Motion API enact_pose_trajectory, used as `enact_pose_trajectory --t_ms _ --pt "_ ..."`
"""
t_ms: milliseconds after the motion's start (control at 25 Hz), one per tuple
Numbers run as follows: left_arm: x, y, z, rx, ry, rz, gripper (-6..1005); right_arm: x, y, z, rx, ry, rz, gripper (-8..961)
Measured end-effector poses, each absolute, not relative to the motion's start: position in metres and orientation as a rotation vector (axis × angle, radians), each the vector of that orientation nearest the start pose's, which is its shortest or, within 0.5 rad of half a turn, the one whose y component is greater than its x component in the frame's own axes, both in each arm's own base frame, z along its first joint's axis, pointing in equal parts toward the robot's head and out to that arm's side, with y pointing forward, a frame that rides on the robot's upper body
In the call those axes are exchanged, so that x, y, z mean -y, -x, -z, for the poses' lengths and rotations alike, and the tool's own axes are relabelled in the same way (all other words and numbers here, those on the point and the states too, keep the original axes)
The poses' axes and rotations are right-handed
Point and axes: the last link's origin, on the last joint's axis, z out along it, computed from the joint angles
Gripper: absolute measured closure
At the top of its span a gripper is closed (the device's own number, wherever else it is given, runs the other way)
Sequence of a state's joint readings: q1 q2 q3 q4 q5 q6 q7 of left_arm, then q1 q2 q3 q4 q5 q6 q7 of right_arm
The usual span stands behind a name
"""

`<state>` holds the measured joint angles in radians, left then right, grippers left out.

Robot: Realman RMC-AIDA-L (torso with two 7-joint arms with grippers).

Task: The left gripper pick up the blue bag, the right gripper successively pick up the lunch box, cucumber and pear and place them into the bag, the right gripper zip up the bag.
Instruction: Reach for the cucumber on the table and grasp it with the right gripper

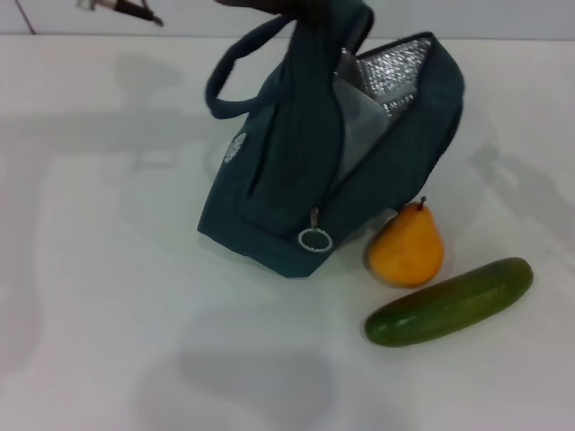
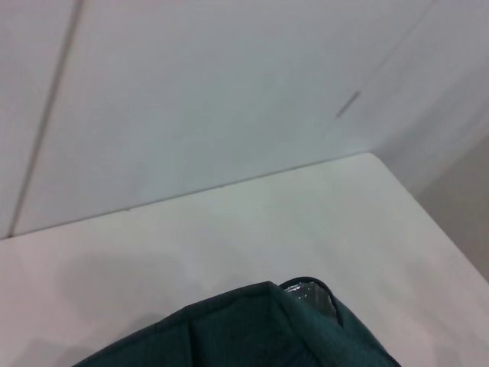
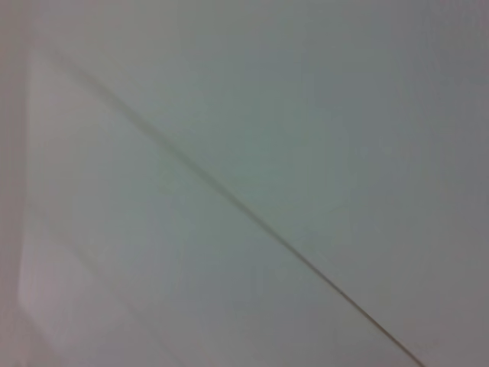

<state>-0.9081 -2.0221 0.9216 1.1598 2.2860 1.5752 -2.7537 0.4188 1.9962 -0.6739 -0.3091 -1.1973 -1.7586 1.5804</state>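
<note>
Blue bag [image 1: 296, 193]: stands tilted on the white table [image 1: 108, 296], top leaning toward the far edge; mouth unzipped, silver foil lining [image 1: 395, 76] showing on its right side. Landmark for the rest.
Bag handles: one loop handle [image 1: 229, 76] hangs free off the bag's upper left; the other runs up out of the head view's top edge.
Zipper pull [image 1: 315, 239]: metal ring, hangs at the bag's near lower front, just above the bottom corner.
Logo [image 1: 235, 147]: small white round mark on the bag's left face, under the free handle.
Pear [image 1: 407, 247]: yellow-orange, upright, stem up, just right of the bag's near corner; touching the bag or nearly so, can't tell which.
Cucumber [image 1: 449, 303]: dark green, lies flat on the table nearer the robot than the pear and right of the bag, angled, its right end farther away; very close to the pear.
Lunch box: not seen in any view.
Left gripper: above the bag's top, partly in the head view, at its top edge; left wrist view shows only the bag's teal fabric [image 2: 252, 329] w/ a bit of foil close below, plus table and wall [image 2: 229, 92]. Jaws: can't tell.
Right gripper: not in head view; right wrist view shows only a plain pale surface w/ a dark line. Jaws: can't tell.
</note>
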Motion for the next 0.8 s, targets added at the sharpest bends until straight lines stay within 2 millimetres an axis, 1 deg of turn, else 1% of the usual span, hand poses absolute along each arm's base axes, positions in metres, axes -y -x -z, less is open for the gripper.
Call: enact_pose_trajectory --t_ms 80,160,280,360,520,600,800 --pt "-0.421 0.094 -0.062 1.335 2.532 0.303 927 -0.294 -0.286 -0.073 -0.932 2.024 -1.674 586" --pt "-0.421 0.099 -0.063 1.333 2.526 0.302 927 -0.283 -0.292 -0.069 -0.855 2.103 -1.578 587" --pt "-0.420 0.103 -0.063 1.331 2.522 0.300 927 -0.271 -0.297 -0.055 -0.724 2.268 -1.411 587" --pt "-0.421 0.105 -0.063 1.328 2.516 0.302 927 -0.268 -0.298 -0.046 -0.671 2.354 -1.318 586" --pt "-0.420 0.109 -0.062 1.336 2.508 0.307 927 -0.273 -0.296 -0.026 -0.614 2.464 -1.190 572" --pt "-0.418 0.112 -0.061 1.346 2.505 0.309 927 -0.277 -0.292 -0.017 -0.556 2.506 -1.136 563" --pt "-0.417 0.121 -0.061 1.372 2.484 0.318 927 -0.291 -0.281 -0.006 -0.428 2.596 -1.008 539"
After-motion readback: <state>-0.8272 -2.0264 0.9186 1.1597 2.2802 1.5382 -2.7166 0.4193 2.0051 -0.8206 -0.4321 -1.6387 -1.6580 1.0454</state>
